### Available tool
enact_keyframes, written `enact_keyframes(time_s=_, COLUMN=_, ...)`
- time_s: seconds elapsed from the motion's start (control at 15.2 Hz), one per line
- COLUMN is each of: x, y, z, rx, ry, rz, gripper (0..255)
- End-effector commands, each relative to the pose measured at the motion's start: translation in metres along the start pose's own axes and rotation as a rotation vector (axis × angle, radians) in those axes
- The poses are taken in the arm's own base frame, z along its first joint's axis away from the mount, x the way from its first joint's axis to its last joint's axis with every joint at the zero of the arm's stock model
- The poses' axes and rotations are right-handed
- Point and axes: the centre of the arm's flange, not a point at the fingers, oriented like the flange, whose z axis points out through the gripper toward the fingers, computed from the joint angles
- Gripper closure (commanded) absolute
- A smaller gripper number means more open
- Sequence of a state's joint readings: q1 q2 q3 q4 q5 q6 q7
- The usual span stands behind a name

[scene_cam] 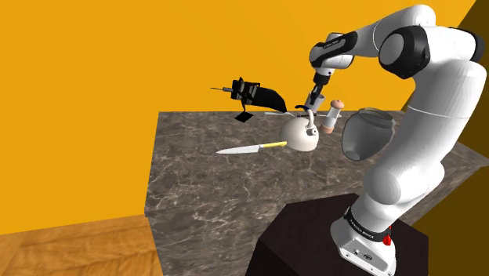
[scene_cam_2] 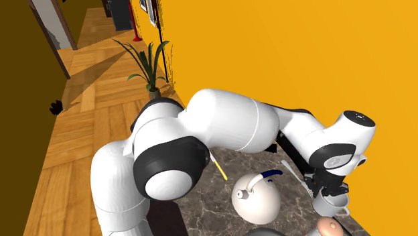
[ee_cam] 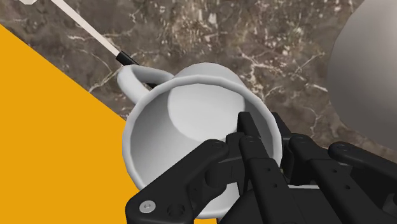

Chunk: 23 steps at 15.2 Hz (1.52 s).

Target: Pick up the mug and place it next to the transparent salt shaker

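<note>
Orange wall [scene_cam: 117, 78] runs behind everything. The white arm [scene_cam: 439, 86] reaches from the dark stand [scene_cam: 313, 243], at the near right, out to the far edge of the brown marble counter [scene_cam: 211, 188]. A wood floor [scene_cam_2: 87, 114] and a potted plant [scene_cam_2: 151, 64] sit off to the side in the second exterior view.

On the counter:
- A clear bowl [scene_cam: 364, 133] sits at the right, close to the arm.
- A round white teapot [scene_cam: 298, 135] is left of the bowl.
- A knife [scene_cam: 249, 147] with a yellow handle lies left of the teapot, blade pointing left.
- A black object [scene_cam: 258, 96] sits at the far edge.
- The shaker [scene_cam: 333, 116] has a clear body and a pinkish cap. It stands upright between teapot and bowl, slightly farther back.

The white mug [ee_cam: 184, 121] is at the far edge by the wall, just beyond the teapot and near the shaker. Its opening faces up and its handle points away from the teapot.

The gripper [ee_cam: 262, 130] is clamped on the mug's rim, one finger inside the cup and one outside. Cannot tell whether the mug's base touches the counter.
</note>
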State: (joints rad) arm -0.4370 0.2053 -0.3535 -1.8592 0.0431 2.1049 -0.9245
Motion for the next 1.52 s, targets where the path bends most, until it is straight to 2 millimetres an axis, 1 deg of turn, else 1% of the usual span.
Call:
enact_keyframes(time_s=0.0, x=0.0, y=0.0, z=0.011, rx=-0.001, ry=0.001, rz=0.0, gripper=255)
enact_keyframes(time_s=0.59, x=0.0, y=-0.003, z=0.06, rx=-0.001, ry=0.001, rz=0.0, gripper=255)
enact_keyframes(time_s=1.12, x=0.0, y=-0.003, z=0.06, rx=-0.001, ry=0.001, rz=0.0, gripper=255)
enact_keyframes(time_s=1.19, x=0.0, y=-0.003, z=0.06, rx=-0.001, ry=0.001, rz=0.0, gripper=0)
enact_keyframes(time_s=1.45, x=0.0, y=-0.004, z=0.06, rx=-0.001, ry=0.001, rz=0.0, gripper=0)
